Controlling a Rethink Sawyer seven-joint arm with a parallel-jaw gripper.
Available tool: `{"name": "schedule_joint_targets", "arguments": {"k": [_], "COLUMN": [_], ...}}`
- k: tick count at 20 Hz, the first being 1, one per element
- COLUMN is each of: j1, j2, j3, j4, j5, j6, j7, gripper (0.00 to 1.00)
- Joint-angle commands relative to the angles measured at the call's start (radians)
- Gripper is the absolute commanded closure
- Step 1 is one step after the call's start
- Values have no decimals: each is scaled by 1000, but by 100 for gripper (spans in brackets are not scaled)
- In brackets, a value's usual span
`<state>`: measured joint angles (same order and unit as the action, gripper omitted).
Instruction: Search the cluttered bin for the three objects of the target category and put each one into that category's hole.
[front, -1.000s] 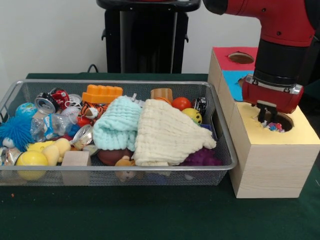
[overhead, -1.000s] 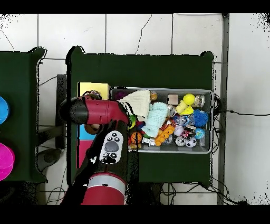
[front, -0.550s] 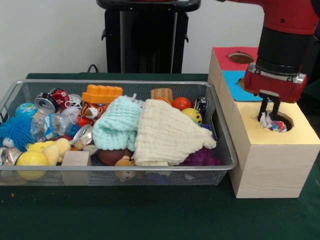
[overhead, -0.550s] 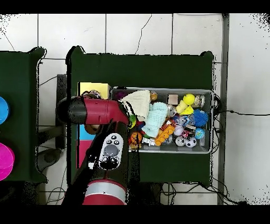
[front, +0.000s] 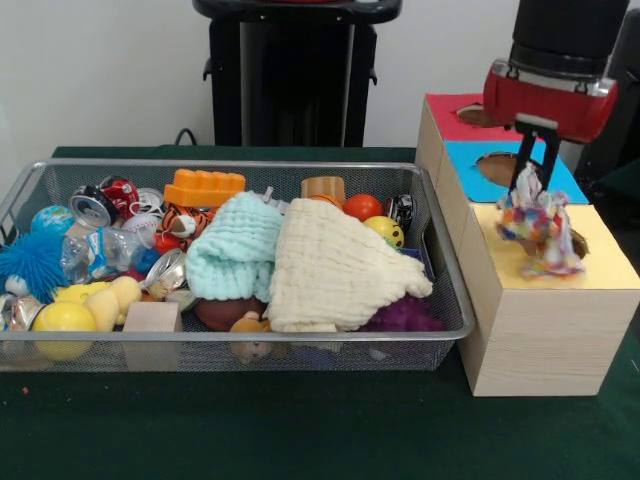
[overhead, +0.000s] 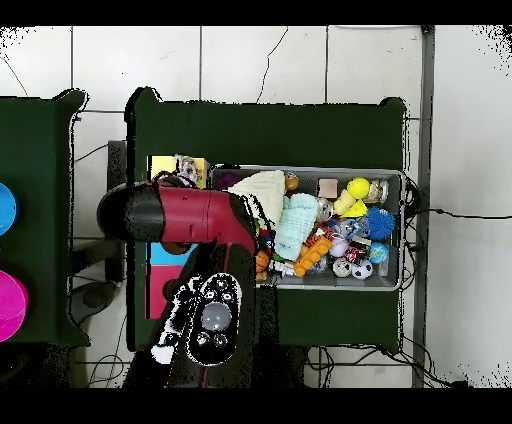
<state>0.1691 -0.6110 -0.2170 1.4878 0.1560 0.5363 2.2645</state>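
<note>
My gripper (front: 533, 180) is raised above the largest wooden box with the yellow top (front: 605, 268). It is shut on a white wad with red, blue, yellow and green patches (front: 538, 230), which hangs from the fingers just over the round hole (front: 579, 243). The wad hides most of the hole. In the overhead view the wad (overhead: 186, 168) shows over the yellow top (overhead: 165, 166), and the arm hides the gripper. The silver wire-mesh bin (front: 240, 347) stands left of the boxes, full of clutter. No other patched wad shows in it.
A cream knitted cloth (front: 335, 265) and a mint one (front: 235, 245) cover the bin's middle. A blue spiky ball (front: 30, 262), cans, balls and a wooden block (front: 152, 318) lie at its left. The blue-topped box (front: 470, 160) and red-topped box (front: 450, 110) stand behind the yellow one.
The gripper has risen from the hole's mouth to well above the box. The patched wad, which was down in the hole, has come up with it and now hangs in the air.
</note>
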Motion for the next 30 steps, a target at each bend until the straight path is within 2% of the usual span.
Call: {"name": "schedule_joint_targets", "arguments": {"k": [1, 6, 23, 30], "j1": [-45, -58, -30, 44], "j2": [-50, -54, -39, 1], "j3": [7, 27, 7, -135], "j4": [105, 120, 123, 22], "j5": [-63, -58, -69, -126], "j6": [103, 64, 12, 57], "j7": [28, 36, 98, 146], "gripper": [0, 0, 0, 0]}}
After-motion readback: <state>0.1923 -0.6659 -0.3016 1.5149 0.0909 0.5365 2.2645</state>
